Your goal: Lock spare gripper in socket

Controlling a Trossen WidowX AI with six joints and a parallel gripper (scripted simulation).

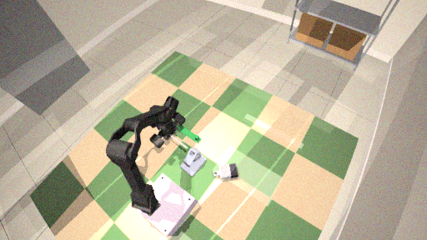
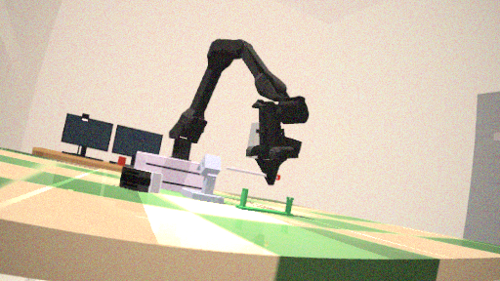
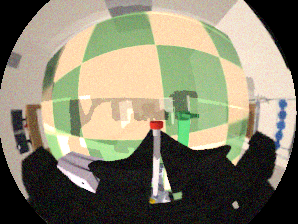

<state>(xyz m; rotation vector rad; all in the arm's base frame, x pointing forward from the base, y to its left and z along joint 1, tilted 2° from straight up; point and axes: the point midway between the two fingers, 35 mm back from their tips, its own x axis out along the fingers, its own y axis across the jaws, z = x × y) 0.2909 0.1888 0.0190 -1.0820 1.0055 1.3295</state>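
The gripper (image 1: 180,134) (image 2: 271,180) (image 3: 153,131) is closed down on the lock pin (image 1: 179,142) (image 2: 246,171) (image 3: 156,160), pinching it close to its red head, which pokes out just past the fingertips on one side. From the fingers' other side the pale shaft runs out nearly level toward the grey mount (image 1: 193,162) (image 2: 209,177); in the exterior view its far end stops near the mount's upper part with a gap between, so the pin is out of the socket. The fingers point down, above the checkered table top (image 1: 318,168) (image 2: 122,226) (image 3: 120,70). The green stand (image 1: 189,133) (image 2: 266,210) (image 3: 184,131), with its two uprights, sits low beside the gripper, apart from the mount. The spare gripper (image 1: 226,172) (image 2: 142,180), white with a black end, lies on the table top on the mount's other side, well apart from the fingers and undocked. Behind the mount is the pale, slab-like box (image 1: 168,204) (image 2: 168,171) (image 3: 79,171) near the arm's foot.
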